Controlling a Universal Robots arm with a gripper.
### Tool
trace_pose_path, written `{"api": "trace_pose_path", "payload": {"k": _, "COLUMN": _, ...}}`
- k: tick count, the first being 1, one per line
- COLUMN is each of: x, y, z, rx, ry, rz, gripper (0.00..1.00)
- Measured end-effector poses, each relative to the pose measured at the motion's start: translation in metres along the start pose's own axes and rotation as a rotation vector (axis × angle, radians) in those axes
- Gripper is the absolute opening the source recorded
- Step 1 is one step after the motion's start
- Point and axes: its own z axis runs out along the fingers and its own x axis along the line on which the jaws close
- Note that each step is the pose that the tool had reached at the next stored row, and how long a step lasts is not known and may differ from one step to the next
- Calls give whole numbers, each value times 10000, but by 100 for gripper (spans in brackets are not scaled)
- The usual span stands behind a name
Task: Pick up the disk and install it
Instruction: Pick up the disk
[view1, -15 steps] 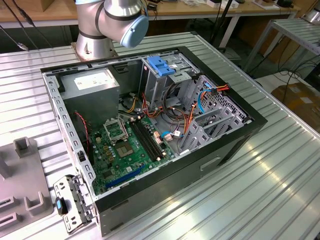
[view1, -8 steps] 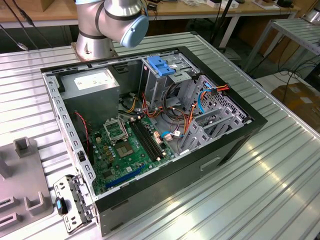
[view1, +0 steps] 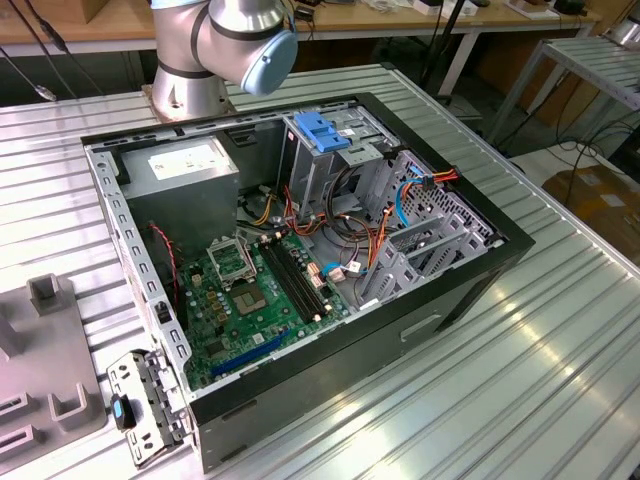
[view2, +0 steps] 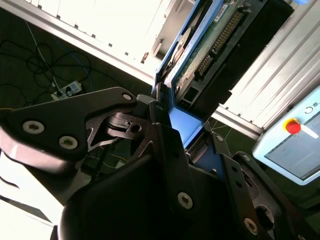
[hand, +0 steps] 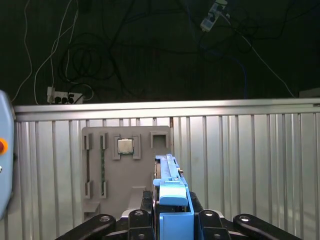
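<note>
Blue-railed disk (hand: 167, 170) pinched in hand (hand: 172, 210), its green circuit board (view2: 206, 47) seen in second wrist view

A ribbed metal table (view1: 560, 380) fills the foreground, its slats bright with glare, strongest at the exterior view's right. Behind it stand wooden benches (view1: 400, 20) and a second metal table (view1: 600, 55). The floor (hand: 150, 45) is dark (loose cables (hand: 75, 60) and a power strip (hand: 62, 98) lie there).
</note>
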Motion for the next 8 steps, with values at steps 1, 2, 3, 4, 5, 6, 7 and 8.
{"api": "trace_pose_path", "payload": {"k": 1, "x": 0, "y": -6, "z": 0, "rx": -1, "ry": 0, "rz": 0, "gripper": 37}}
{"api": "trace_pose_path", "payload": {"k": 2, "x": -1, "y": -10, "z": 0, "rx": 0, "ry": 0, "rz": 1, "gripper": 37}}
{"api": "trace_pose_path", "payload": {"k": 3, "x": -1, "y": -14, "z": 0, "rx": 1, "ry": 0, "rz": 1, "gripper": 37}}
{"api": "trace_pose_path", "payload": {"k": 4, "x": -1, "y": -19, "z": 0, "rx": 0, "ry": 0, "rz": 0, "gripper": 37}}
{"api": "trace_pose_path", "payload": {"k": 5, "x": -1, "y": -25, "z": 0, "rx": 0, "ry": 0, "rz": 0, "gripper": 37}}
{"api": "trace_pose_path", "payload": {"k": 6, "x": -1, "y": -31, "z": 0, "rx": 0, "ry": 0, "rz": 0, "gripper": 37}}
{"api": "trace_pose_path", "payload": {"k": 7, "x": -2, "y": -43, "z": 0, "rx": 0, "ry": 0, "rz": 0, "gripper": 37}}
{"api": "trace_pose_path", "payload": {"k": 8, "x": -2, "y": -54, "z": 0, "rx": 0, "ry": 0, "rz": 0, "gripper": 37}}
